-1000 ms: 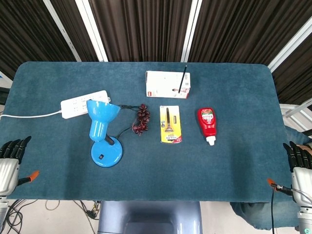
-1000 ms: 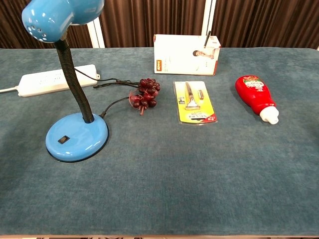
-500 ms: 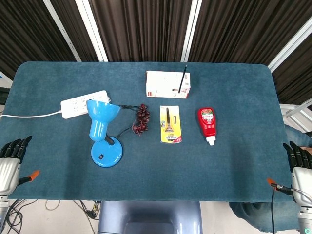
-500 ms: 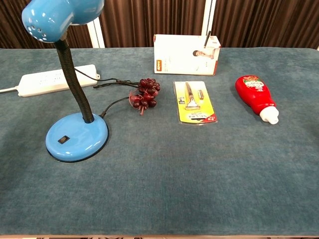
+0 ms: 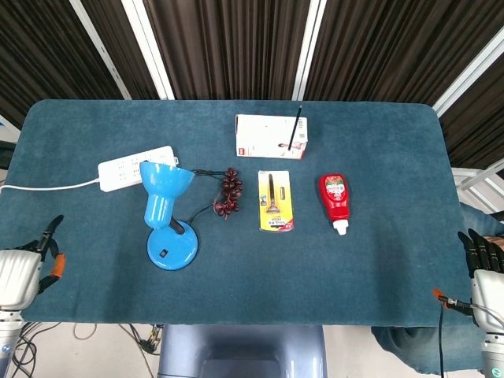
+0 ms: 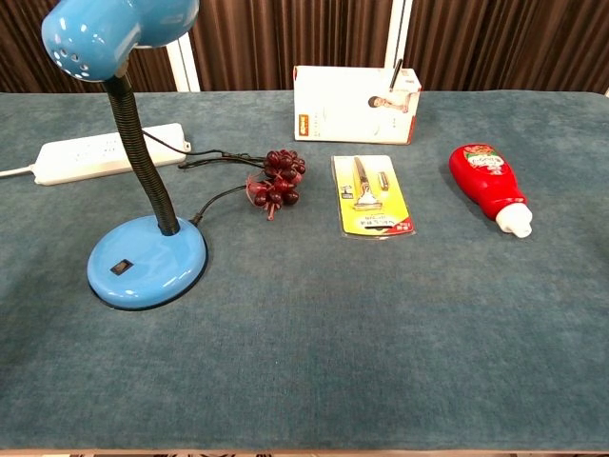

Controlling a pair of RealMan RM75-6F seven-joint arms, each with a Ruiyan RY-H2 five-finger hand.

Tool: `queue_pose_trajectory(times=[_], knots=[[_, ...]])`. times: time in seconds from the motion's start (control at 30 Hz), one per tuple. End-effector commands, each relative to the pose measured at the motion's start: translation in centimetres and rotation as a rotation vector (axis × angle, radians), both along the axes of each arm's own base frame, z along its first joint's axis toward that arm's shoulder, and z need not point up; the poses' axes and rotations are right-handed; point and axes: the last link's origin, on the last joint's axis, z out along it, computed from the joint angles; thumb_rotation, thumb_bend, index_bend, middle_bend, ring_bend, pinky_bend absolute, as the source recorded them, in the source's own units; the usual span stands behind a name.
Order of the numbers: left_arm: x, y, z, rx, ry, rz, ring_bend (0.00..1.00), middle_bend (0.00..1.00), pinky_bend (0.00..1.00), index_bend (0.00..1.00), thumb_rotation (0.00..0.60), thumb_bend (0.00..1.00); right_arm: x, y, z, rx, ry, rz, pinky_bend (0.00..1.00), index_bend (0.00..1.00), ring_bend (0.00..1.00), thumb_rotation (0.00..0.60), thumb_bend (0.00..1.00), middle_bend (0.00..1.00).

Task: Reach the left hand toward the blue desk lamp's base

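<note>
The blue desk lamp stands left of centre on the teal table [image 5: 378, 260]. Its round base [image 5: 172, 248] [image 6: 147, 267] carries a small black switch, and a black neck bends up to the blue shade [image 5: 166, 183] [image 6: 112, 29]. My left hand [image 5: 26, 266] hangs at the table's front left edge, well to the left of the base. It holds nothing and its fingers point away from me. My right hand [image 5: 484, 268] is off the front right corner, empty, with its fingers apart. Neither hand appears in the chest view.
A white power strip [image 5: 135, 167] lies behind the lamp, with the lamp's cord running to it. A dark red grape bunch [image 5: 229, 193], a yellow razor pack [image 5: 276, 201], a red ketchup bottle [image 5: 335, 201] and a white box [image 5: 272, 135] lie to the lamp's right.
My left hand has turned on its side and shifted slightly right toward the table. The right hand and the objects have not moved.
</note>
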Motion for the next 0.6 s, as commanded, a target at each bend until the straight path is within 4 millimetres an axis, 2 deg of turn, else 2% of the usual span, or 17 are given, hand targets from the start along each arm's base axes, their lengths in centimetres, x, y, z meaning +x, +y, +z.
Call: queue_pose_trajectory(times=[0.03,0.27,0.6], knots=[[-0.2,1.1,-2.0,-0.119,0.023,-0.009,0.72,0.68,0.9,0.11,0.6,0.55,0.0,0.0,-0.2,0.007,0.003,0.001,0.0,0.0,0.0,0.6,0.1,0.0],[-0.2,2.4,-4.7,-0.23,0.082,0.007,0.73,0.69,0.9,0.1,0.6,0.63,0.1,0.1,-0.5,0.018,0.011,0.002,0.0,0.0,0.0,0.6,0.1,0.0],[-0.2,2.1,-9.1,-0.379,0.138,0.024,0.74,0.71,0.9,0.1,0.6,0.63,0.0,0.0,-0.4,0.01,0.008,-0.002,0.0,0.0,0.0,0.6,0.1,0.0]])
